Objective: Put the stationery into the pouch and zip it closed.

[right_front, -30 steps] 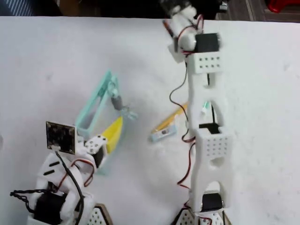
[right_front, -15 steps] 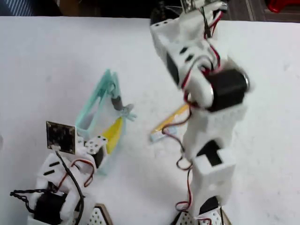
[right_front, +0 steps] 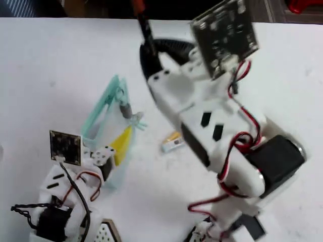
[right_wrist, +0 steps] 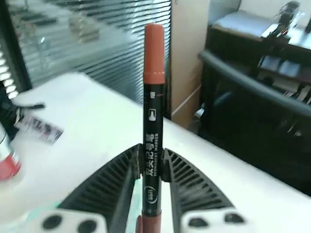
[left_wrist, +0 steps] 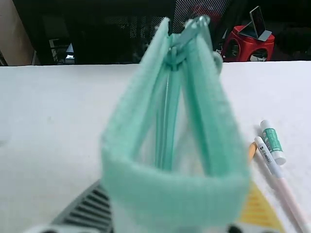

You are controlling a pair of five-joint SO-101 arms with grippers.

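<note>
Pouch (right_front: pixel 103 118) of mint mesh stands on its long edge left of the table's (right_front: pixel 50 65) middle. It runs from about 7 o'clock to 1 o'clock, with the zip undone and the sides spread apart. The zip pull (right_front: pixel 132 119) sits near the far end, on the side toward 3 o'clock. The left gripper (right_front: pixel 115 151) comes in from 7 o'clock and pinches the pouch's near end, its yellow jaw against the 3 o'clock side. In the left wrist view the pouch (left_wrist: pixel 170 145) gapes toward the camera. Its end band is clamped in the left gripper (left_wrist: pixel 172 221), between a black ribbed jaw and the yellow one, and the pull (left_wrist: pixel 194 23) is at the far tip.

The right gripper (right_front: pixel 150 50) stands high over the table at about 1 o'clock from the pouch, its jaws pressed onto a marker (right_front: pixel 145 29) that points toward 12 o'clock. The right wrist view shows the right gripper (right_wrist: pixel 151 162) squeezing the marker (right_wrist: pixel 152 111) low on its black barrel. The marker lies in line with the jaws, its red cap at the far end.

At about 3 o'clock from the pouch, well apart from it, a tube (right_front: pixel 170 145) and a yellow pencil (right_front: pixel 174 136) lie on the table, partly hidden under the right arm. In the left wrist view the white tube (left_wrist: pixel 273 141), a pink pen (left_wrist: pixel 279 182) and the pencil (left_wrist: pixel 251 151) lie close together, side by side.
</note>
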